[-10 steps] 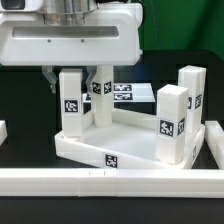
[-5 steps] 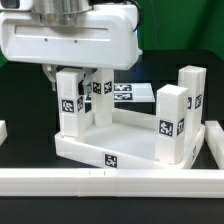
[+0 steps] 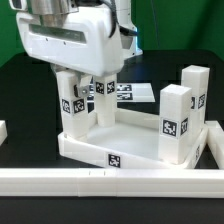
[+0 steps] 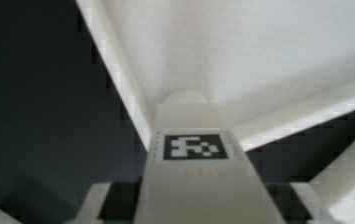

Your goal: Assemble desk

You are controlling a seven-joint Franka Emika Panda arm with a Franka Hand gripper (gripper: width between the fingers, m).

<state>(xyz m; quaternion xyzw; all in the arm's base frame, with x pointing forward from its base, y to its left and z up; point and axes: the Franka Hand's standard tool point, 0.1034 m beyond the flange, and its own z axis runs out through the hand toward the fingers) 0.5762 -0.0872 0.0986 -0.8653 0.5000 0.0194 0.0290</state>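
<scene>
Moved: vs half a sec before, arm head had rolled; its white housing sat turned, not square. Gripped leg (image 3: 72,100) looked barely shifted, but twisted w/ the wrist.
Claw: gripper (image 3: 74,72) partly closed, fingers either side of that leg's top; wrist view showed the leg (image 4: 199,165) running up btwn the finger edges, tag facing cam. Judged a grip on the leg, jaws abt mid-range.
Desk: tabletop (image 3: 95,152) lay upside-down on black table, near front rail (image 3: 110,180), rim up.
Legs: four upright at the corners. Held one at near corner on ext. view's left; 2nd leg (image 3: 102,100) just behind it; 3rd leg (image 3: 174,125) near corner on ext. view's right; 4th leg (image 3: 192,92) behind that.
Board: marker board (image 3: 140,93) flat on table behind the desk, untouched.
Step (judged): screwing held leg into its socket; other three looked seated.
Risk 1: leg cocked in socket, thread could bind or cross.
Risk 2: twisting could drag the tabletop round, since nothing clamped it; rails only stop it in front and on the right.
Risk 3: housing hung close over 2nd leg; more roll might knock it.
Risk 4: smooth plastic, fingers might slip, leg left half-seated.
Unclear: how deep the leg sat; socket hidden by rim.
</scene>
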